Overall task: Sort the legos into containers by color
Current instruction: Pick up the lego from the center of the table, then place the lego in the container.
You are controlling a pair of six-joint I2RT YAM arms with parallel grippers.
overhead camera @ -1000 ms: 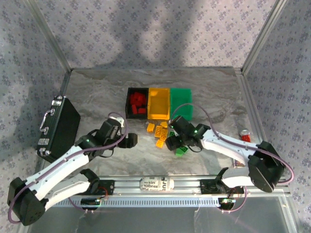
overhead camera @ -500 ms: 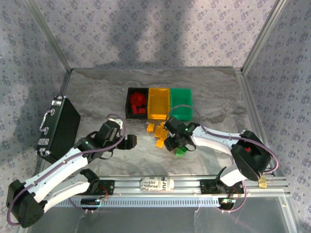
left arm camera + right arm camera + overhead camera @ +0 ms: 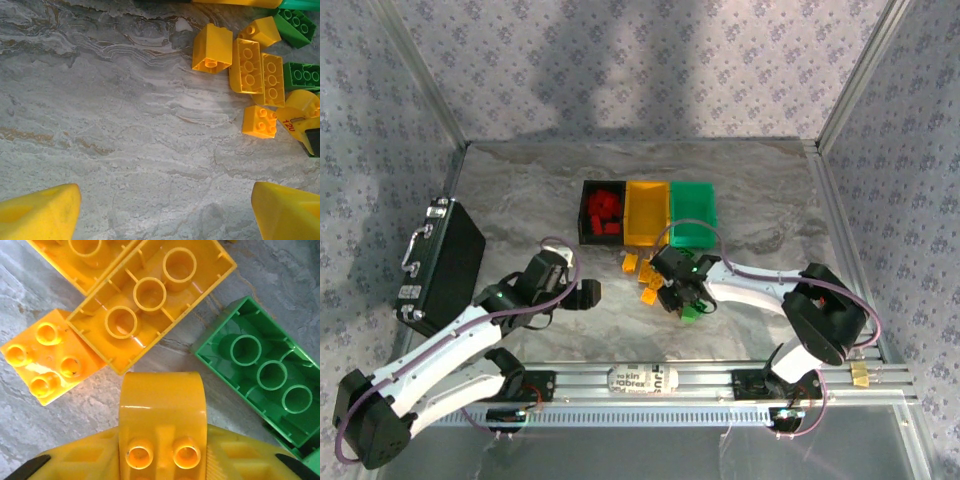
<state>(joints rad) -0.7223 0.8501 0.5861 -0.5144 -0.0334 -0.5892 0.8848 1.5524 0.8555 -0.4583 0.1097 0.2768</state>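
Since a sec ago the right arm has folded its elbow in toward the middle and the right gripper (image 3: 678, 293) slid a bit left. It's now parked low over the loose pile. Left arm is basically in the same spot.

Biggest first: marble-look table (image 3: 520, 190), w/ a black case (image 3: 445, 265) lying at its left edge. Three bins sit in a row at back-centre, side by side: black bin (image 3: 585, 215) w/ red legos (image 3: 604, 210) in it, then yellow bin (image 3: 647, 215), then green bin (image 3: 693, 215). Just in front of them are the loose yellow legos (image 3: 638, 268), plus a green brick (image 3: 691, 314) on the near side of the right gripper.

Left gripper (image 3: 590, 292) hangs left of the pile, fingers spread wide, nothing btwn them, bare table under it.

Right gripper: the wrist cam has a yellow lump at the bottom edge, and I can't tell if that's closed fingers or a held brick tbh. Right under it there's a long yellow brick (image 3: 150, 300) upside down, a small yellow brick (image 3: 47, 357) studs up touching it, and a hollow-side-up green brick (image 3: 265, 385) just beside.
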